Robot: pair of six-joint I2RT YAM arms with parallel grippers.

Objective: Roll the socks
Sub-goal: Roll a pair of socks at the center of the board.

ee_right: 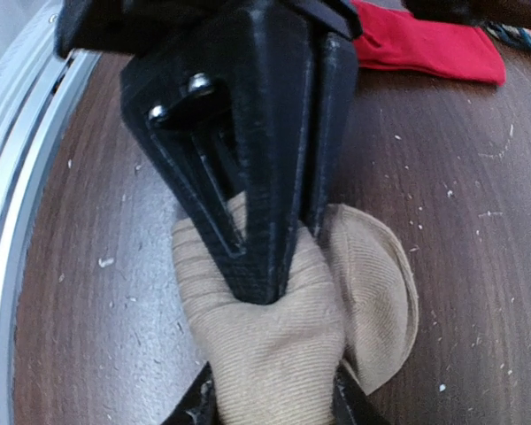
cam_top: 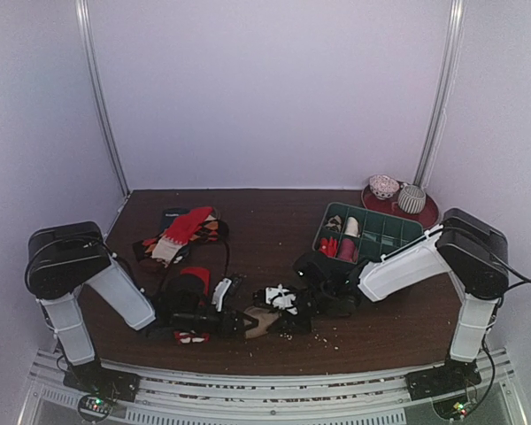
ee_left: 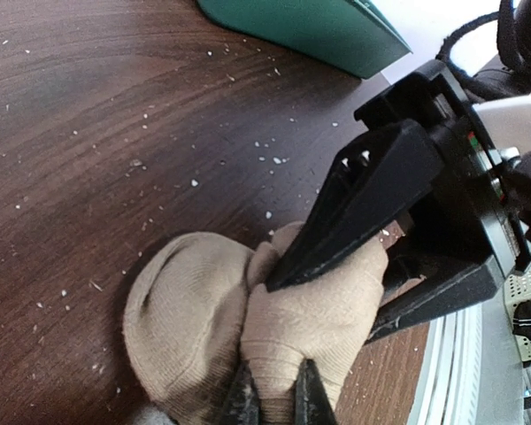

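Now, tan sock (ee_right: pixel 265 345) within right gripper (ee_right: pixel 274 403)

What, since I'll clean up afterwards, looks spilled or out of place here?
White specks are scattered over the dark table around the tan sock. They look like spilled crumbs or lint.

- No text, label, brand, number or sign can be read in any of the three views.
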